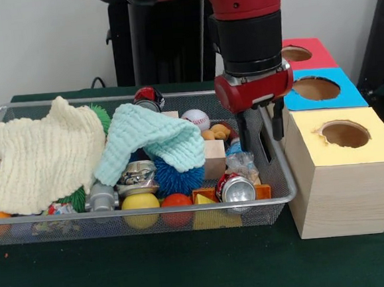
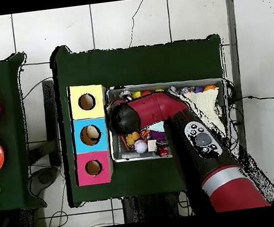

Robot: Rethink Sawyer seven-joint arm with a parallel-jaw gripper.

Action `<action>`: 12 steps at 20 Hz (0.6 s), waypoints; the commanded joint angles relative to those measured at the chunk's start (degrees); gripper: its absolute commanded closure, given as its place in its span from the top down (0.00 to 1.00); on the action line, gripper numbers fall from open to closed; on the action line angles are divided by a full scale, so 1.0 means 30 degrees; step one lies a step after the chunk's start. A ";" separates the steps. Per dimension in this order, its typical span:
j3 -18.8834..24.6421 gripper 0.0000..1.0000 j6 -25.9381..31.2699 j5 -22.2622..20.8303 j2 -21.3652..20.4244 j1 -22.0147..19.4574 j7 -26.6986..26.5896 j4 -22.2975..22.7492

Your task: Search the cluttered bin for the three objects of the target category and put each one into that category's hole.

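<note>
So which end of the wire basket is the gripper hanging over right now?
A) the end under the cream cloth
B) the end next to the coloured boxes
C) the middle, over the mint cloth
B: in the front view the gripper hangs inside the wire basket at the end beside the yellow-topped box, away from the cream cloth and the mint cloth.

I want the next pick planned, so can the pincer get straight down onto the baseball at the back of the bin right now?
Probably yes. The baseball lies uncovered, just beside the light blue cloth, and the pincer hangs in the wire bin a short way off. Only a sideways shift seems needed.
</note>
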 commanded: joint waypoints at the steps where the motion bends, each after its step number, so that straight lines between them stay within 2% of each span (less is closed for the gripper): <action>1: -0.1080 1.00 0.1447 -0.0150 0.0942 0.0481 0.1464 0.0068; 12: -0.2530 1.00 0.2968 -0.0369 0.1625 0.1745 0.1230 -0.1430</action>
